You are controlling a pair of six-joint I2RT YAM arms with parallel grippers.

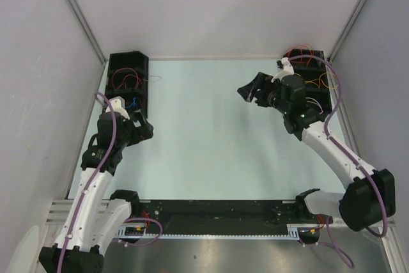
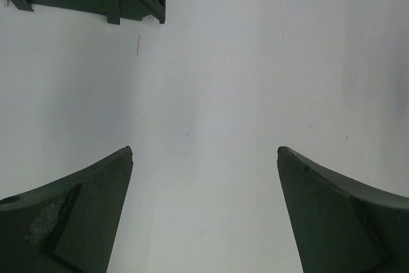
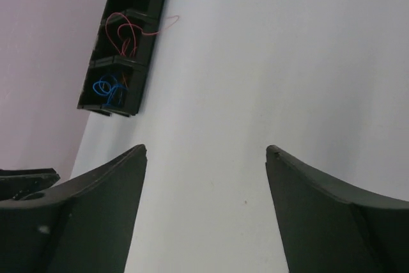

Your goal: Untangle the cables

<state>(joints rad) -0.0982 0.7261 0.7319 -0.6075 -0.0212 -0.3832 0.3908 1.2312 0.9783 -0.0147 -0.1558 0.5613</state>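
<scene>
Thin cables lie in two black bins at the back of the table. The left bin (image 1: 128, 62) holds red loops (image 1: 124, 81) and a blue cable (image 1: 132, 101). The right bin (image 1: 317, 62) holds red (image 1: 300, 51), orange (image 1: 316, 82) and white (image 1: 313, 101) cables. My left gripper (image 1: 146, 129) is open and empty just in front of the left bin; in its wrist view (image 2: 204, 151) only bare table lies between the fingers. My right gripper (image 1: 250, 91) is open and empty, left of the right bin. Its wrist view (image 3: 206, 148) looks across to the left bin (image 3: 150, 4) with its red (image 3: 121, 30) and blue (image 3: 105, 87) cables.
One red cable end (image 1: 155, 78) hangs out over the left bin's right wall onto the pale table (image 1: 211, 132). The left bin's corner (image 2: 137, 4) shows at the top of the left wrist view. Grey walls (image 1: 38, 62) close in left, right and back. A black rail (image 1: 217, 212) runs along the near edge.
</scene>
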